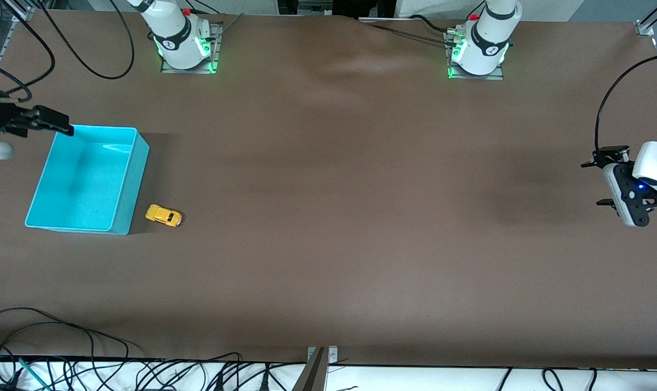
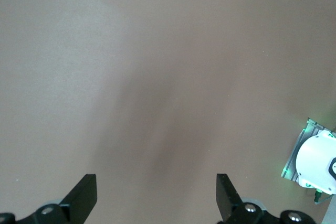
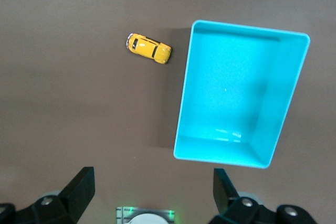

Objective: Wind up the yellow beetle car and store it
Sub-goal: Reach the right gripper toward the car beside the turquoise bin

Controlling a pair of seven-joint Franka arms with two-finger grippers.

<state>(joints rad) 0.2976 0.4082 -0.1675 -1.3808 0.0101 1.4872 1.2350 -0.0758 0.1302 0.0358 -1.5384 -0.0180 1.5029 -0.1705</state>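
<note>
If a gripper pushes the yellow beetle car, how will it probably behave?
The yellow beetle car stands on its wheels on the flat table, so a push along its length would probably roll it away. Its small, rounded body may slip between fingers. It looks rigid and probably light.

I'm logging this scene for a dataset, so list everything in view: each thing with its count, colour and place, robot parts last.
yellow beetle car: one, yellow-orange, on the table beside the bin, at its corner nearest the front camera, not touching it.
turquoise bin: one, turquoise, open-topped and holding nothing, toward the right arm's end of the table.
table: one, brown surface, under everything.
cables: several, black, along the table edge nearest the front camera.
right gripper: one, black, open, up at the bin's corner farthest from the front camera.
left gripper: one, black fingers on a white body, open, waiting over bare table at the left arm's end.
</note>
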